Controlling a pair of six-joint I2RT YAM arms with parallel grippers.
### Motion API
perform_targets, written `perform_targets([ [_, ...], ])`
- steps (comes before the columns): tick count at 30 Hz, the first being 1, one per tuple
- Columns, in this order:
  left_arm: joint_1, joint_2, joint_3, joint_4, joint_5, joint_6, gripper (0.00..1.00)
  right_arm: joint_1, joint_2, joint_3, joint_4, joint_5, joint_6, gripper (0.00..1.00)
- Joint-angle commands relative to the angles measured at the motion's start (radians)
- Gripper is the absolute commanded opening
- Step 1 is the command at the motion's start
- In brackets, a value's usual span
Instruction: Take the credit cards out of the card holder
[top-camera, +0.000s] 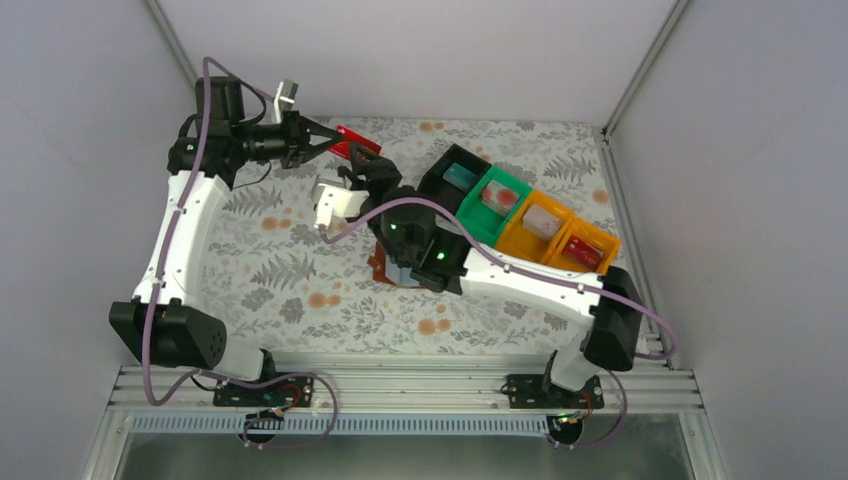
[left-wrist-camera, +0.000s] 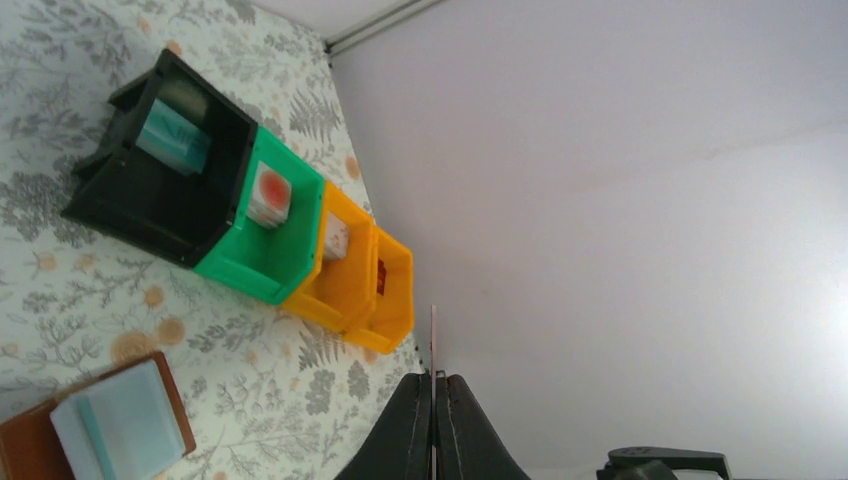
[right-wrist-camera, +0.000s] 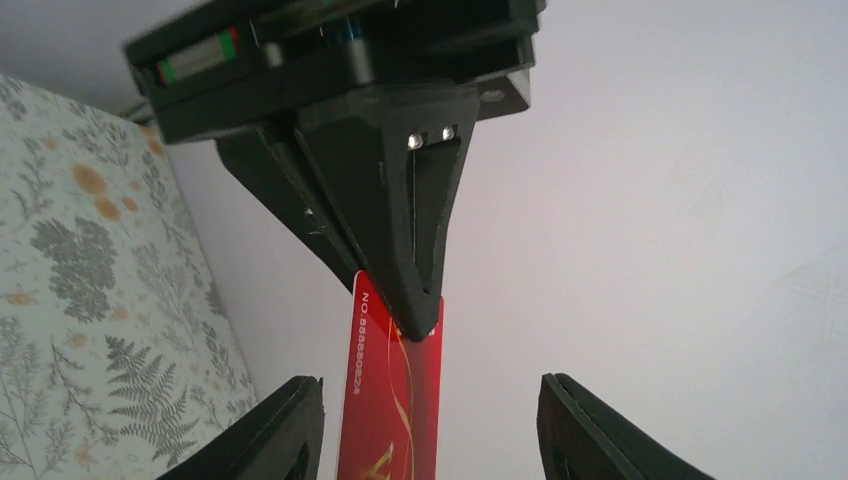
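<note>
One thin glossy red card (right-wrist-camera: 392, 400) pinched in L claw (right-wrist-camera: 415, 318) — R claw (right-wrist-camera: 430, 425) wide around it.

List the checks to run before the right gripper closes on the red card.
1. Left gripper shut on red card: ok.
2. Card lined up between the right gripper fingers: ok.
3. Right jaws open wider than the card: ok.
4. Card deep enough between those fingers: cannot tell.
5. Room below the left gripper's tips for a grip: cannot tell.
6. Card holder lying open on table: ok.
</note>
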Motion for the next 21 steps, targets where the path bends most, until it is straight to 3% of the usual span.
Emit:
perform_targets([
  [1,-0.001,-0.032,-0.026,0.023,0.059,-0.046,0.02,-0.036,0.075,0.08,0.011,0.092,-0.032,0.55],
  [5,-0.013,-0.037,-0.056,0.048,0.081,-0.064,0.02,-0.064,0.099,0.147,-0.057,0.094,0.018,0.55],
  [7,-0.022,-0.036,-0.068,0.054,0.084,-0.067,0.02,-0.07,0.109,0.158,-0.07,0.097,0.021,0.5],
  [12,-0.045,-0.034,-0.085,0.072,0.084,-0.074,0.02,-0.079,0.114,0.164,-0.096,0.119,0.006,0.08],
  [13,-0.049,-0.035,-0.09,0.074,0.084,-0.077,0.02,-0.08,0.111,0.165,-0.103,0.122,0.008,0.05],
  [18,-0.052,-0.032,-0.107,0.079,0.086,-0.07,0.03,-0.083,0.077,0.19,-0.215,0.117,0.096,0.04],
  [19,-0.052,-0.031,-0.112,0.081,0.084,-0.067,0.07,-0.083,0.053,0.192,-0.248,0.113,0.12,0.04],
  [20,-0.052,-0.029,-0.118,0.088,0.085,-0.061,0.22,-0.087,0.035,0.196,-0.29,0.105,0.147,0.04],
  [21,-0.052,-0.021,-0.121,0.1,0.084,-0.049,0.51,-0.095,0.016,0.205,-0.355,0.091,0.188,0.04],
])
